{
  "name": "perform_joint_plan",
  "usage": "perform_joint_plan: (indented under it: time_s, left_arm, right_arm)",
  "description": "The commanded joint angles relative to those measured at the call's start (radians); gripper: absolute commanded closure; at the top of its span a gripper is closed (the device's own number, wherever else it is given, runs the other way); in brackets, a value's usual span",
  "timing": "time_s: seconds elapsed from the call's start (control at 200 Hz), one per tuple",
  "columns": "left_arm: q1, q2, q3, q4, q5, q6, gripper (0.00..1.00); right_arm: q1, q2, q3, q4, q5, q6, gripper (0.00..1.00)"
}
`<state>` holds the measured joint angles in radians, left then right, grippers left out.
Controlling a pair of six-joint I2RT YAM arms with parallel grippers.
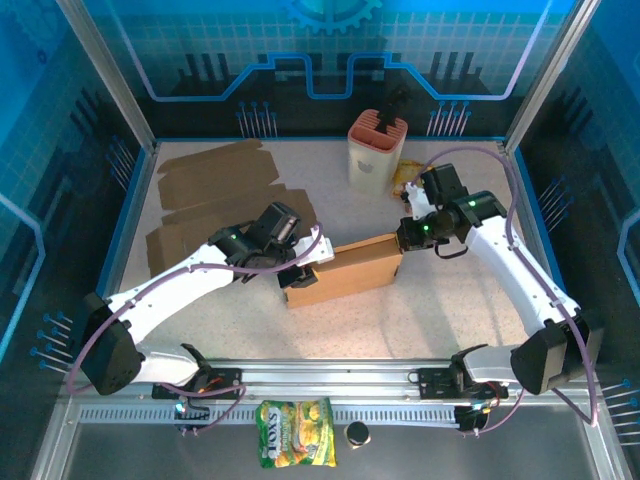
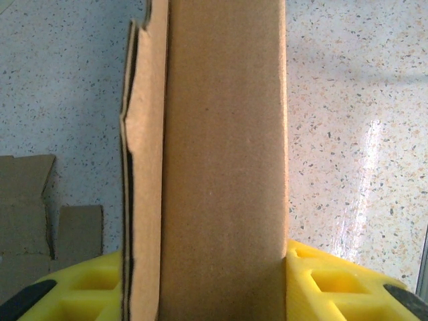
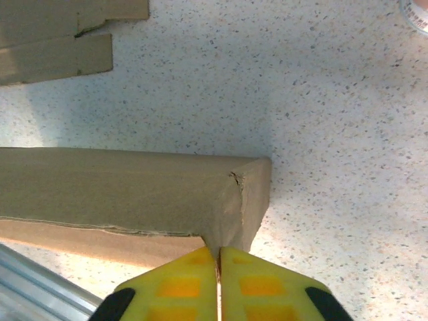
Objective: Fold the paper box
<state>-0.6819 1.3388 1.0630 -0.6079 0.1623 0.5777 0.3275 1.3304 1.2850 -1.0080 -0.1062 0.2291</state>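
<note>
Two claws are meeting on the half-folded brown cardboard box (image 1: 345, 270), which is lying between them on the speckled desk (image 1: 420, 325). The left claw (image 2: 207, 284) is grasping one end, and the right claw (image 3: 219, 267) is clenched shut against the opposite end flap. My judgement: brace with the left and push the flap squarely, sparing the creased corner.

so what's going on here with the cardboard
Two arms are working the paper box in the middle of the table. The left gripper clamps it, a finger on each side. The right gripper is shut, tips against a corner at the box's other end. Flat cardboard sheets lie behind.
</note>
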Motion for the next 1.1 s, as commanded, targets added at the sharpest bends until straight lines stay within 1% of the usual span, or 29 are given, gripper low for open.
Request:
perform_joint_plan:
  time_s: [0.0,0.065,0.21,0.39,0.51,0.725,0.845,0.93,1.011,1.096]
  left_arm:
    - [0.007,0.005,-0.003,-0.003,0.036,0.014,0.57]
    - [0.009,0.005,-0.005,0.002,0.037,0.011,0.57]
    - [0.011,0.008,-0.006,0.008,0.036,0.008,0.56]
    - [0.013,0.011,-0.006,0.016,0.030,0.007,0.53]
    - [0.012,0.014,-0.003,0.022,0.022,0.004,0.48]
    - [0.012,0.023,0.002,0.031,0.018,-0.004,0.48]
    - [0.016,0.025,0.002,0.041,0.014,-0.008,0.50]
    - [0.028,0.029,0.006,0.053,0.018,-0.037,0.50]
    - [0.044,0.030,0.015,0.063,0.033,-0.073,0.46]
    - [0.050,0.018,0.013,0.083,0.036,-0.101,0.36]
  right_arm:
    - [0.029,0.014,0.026,-0.037,0.095,0.004,0.96]
    - [0.040,0.009,0.030,-0.037,0.114,0.017,1.00]
    - [0.051,0.011,0.055,-0.046,0.114,0.048,1.00]
    - [0.058,0.050,0.116,-0.101,0.106,0.072,1.00]
    - [0.061,0.076,0.151,-0.145,0.084,0.094,1.00]
    - [0.062,0.086,0.166,-0.175,0.034,0.141,1.00]
    - [0.071,0.068,0.139,-0.164,0.072,0.137,1.00]
    - [0.072,0.047,0.097,-0.137,0.104,0.124,1.00]
    - [0.076,0.035,0.062,-0.110,0.133,0.115,1.00]
    - [0.079,0.029,0.051,-0.094,0.150,0.121,1.00]
